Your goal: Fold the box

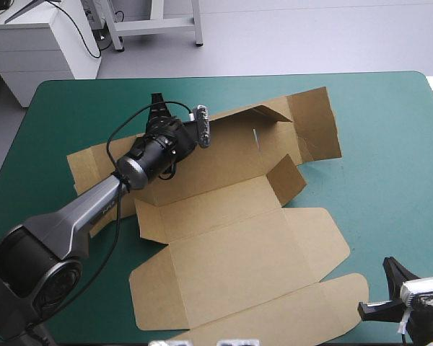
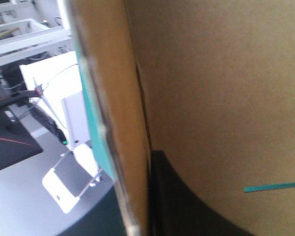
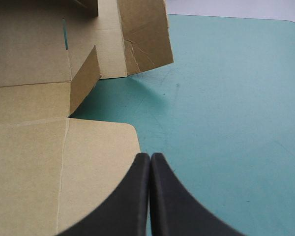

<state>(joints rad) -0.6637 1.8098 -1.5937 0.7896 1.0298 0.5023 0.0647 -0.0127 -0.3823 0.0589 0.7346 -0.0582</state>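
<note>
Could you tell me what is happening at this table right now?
The robot is partway through folding the brown box on the teal-green table. The left gripper is at the sheet's far side and appears to pinch the edge of the far wall, which stands tilted up. A small flap on the right side is also raised, while the near panels lie flat. The right gripper is shut on nothing, over bare cover just off the box's near right corner.

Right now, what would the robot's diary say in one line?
box: mostly flat, far side raised | left gripper: shut on box, far side | right gripper: shut, empty, beside box
</note>
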